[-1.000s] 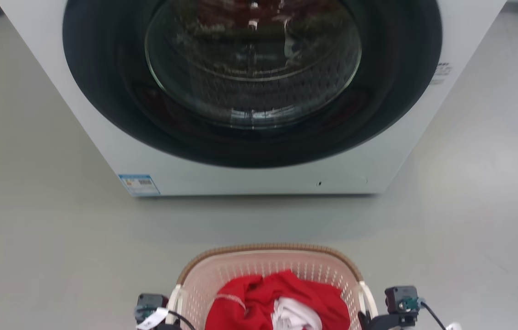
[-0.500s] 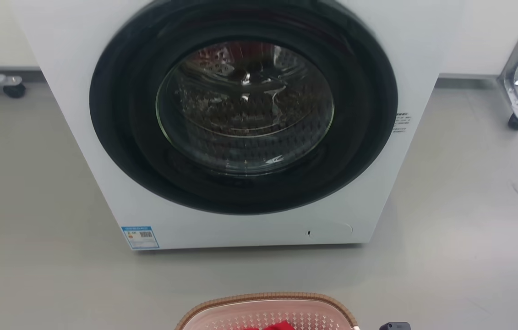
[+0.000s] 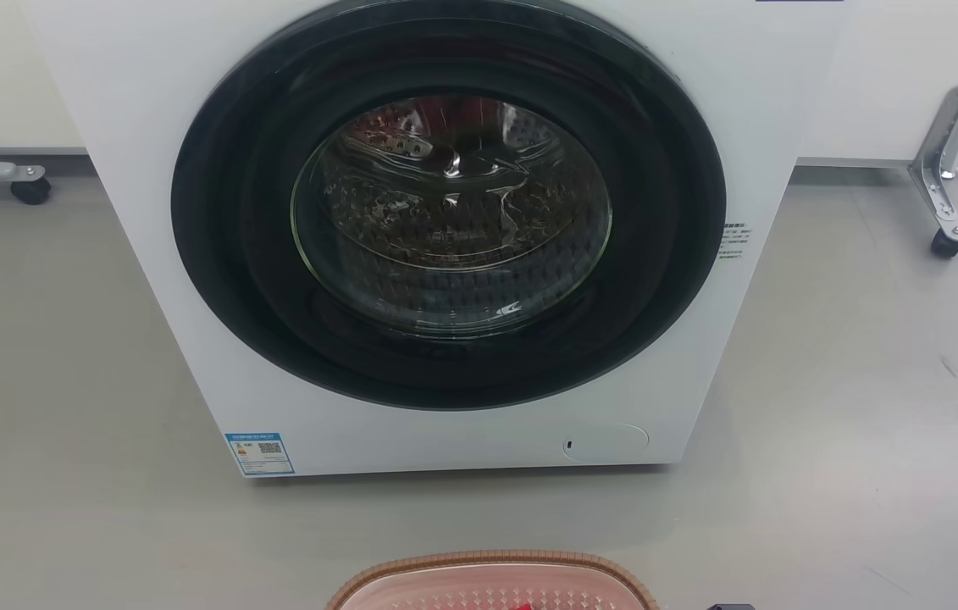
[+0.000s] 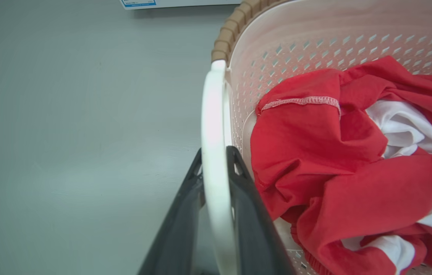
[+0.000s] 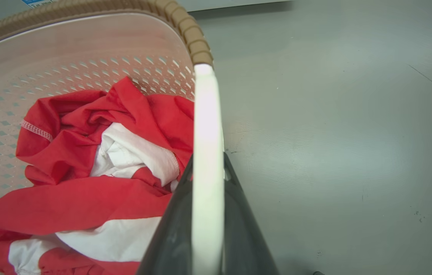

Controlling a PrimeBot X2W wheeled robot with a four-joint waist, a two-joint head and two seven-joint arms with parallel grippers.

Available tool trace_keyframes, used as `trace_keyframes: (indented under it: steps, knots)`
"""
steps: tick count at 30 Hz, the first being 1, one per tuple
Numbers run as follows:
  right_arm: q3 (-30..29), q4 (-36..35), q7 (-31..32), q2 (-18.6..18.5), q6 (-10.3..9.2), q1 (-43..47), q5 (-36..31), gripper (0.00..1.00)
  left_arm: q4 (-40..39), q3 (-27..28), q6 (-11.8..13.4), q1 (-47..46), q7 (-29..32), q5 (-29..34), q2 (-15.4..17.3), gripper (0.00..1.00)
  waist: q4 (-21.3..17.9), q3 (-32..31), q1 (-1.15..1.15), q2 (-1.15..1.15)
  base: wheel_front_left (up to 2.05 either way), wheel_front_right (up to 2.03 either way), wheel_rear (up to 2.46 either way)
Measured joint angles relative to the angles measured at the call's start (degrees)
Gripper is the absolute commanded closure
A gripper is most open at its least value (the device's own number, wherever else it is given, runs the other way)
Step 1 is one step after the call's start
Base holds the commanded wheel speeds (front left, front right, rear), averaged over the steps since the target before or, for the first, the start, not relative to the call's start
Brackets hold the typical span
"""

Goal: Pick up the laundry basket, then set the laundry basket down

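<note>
The laundry basket [image 3: 491, 562] is pale pink and perforated, with a brown woven-look rim; in the head view just its far rim edges in at the bottom. In the left wrist view the basket wall [image 4: 315, 34] holds red and white clothes [image 4: 315, 152]. My left gripper [image 4: 216, 160] is shut on the white side handle [image 4: 212, 114], one dark finger on each side of it. The right wrist view shows the basket [image 5: 86, 46] from the other side, where my right gripper [image 5: 207, 164] is shut on the other white handle [image 5: 207, 114].
A white front-loading washing machine [image 3: 216, 356] with its round dark door closed stands straight ahead of the basket on the grey floor [image 3: 851, 440]. Wheeled frame legs stand at the far right [image 3: 944, 241] and far left [image 3: 28, 190]. Open floor lies on both sides of the basket.
The head camera has tilted up: the washing machine now sits lower in that picture, and the basket has slid to the bottom edge, with its clothes and both wrists almost wholly out of frame.
</note>
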Motion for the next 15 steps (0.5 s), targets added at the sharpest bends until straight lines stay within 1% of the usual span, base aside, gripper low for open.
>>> trace_keyframes:
  steps: [13, 15]
  knots:
    - [2.3, 0.7, -0.5, 0.0, -0.10, -1.0, 2.5, 1.00, 0.1, -0.4, 0.0, 0.0, 0.0, -0.1, 0.1, 1.00, 0.0, 0.3, 0.01, 0.00, 0.00, 0.00, 0.00]
    - [2.7, 0.8, -0.6, 0.0, -0.35, -1.0, 3.0, 1.00, 0.2, -0.4, 0.0, 0.0, 0.0, -0.1, 0.1, 1.00, 0.0, 0.4, 0.01, 0.00, 0.00, 0.00, 0.00]
